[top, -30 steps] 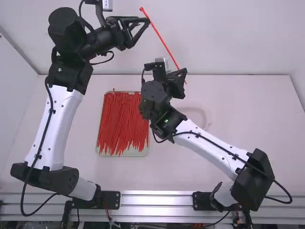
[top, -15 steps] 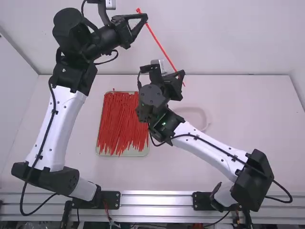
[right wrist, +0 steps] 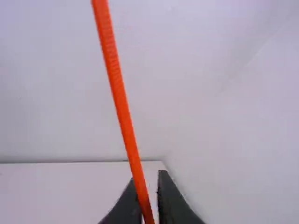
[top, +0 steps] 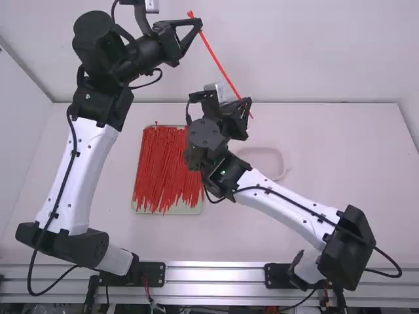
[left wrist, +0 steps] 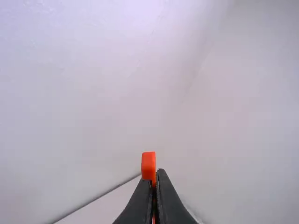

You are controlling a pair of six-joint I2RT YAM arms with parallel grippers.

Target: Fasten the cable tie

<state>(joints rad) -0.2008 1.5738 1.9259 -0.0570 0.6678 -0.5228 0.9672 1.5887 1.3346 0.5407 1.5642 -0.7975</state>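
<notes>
**Left gripper (top: 197, 26) and right gripper (top: 246, 108) hold one tie (top: 219, 62) aloft by its ends**

Left gripper, raised high over the far edge of the table (top: 340, 144), is pinched closed on the tie's upper end. In the left wrist view the orange head (left wrist: 148, 167) stands just past the closed fingertips. Right gripper, lower and nearer the table's middle, is narrowed onto the lower end. In the right wrist view the ribbed strap (right wrist: 117, 93) rises from between its fingers. The tie runs straight and slanted between the two grippers, clear of the table. Spare ties (top: 167, 170) lie piled on a tray (top: 170, 211) between the arms. A white loop (top: 278, 157) lies on the table beside the right arm.
</notes>
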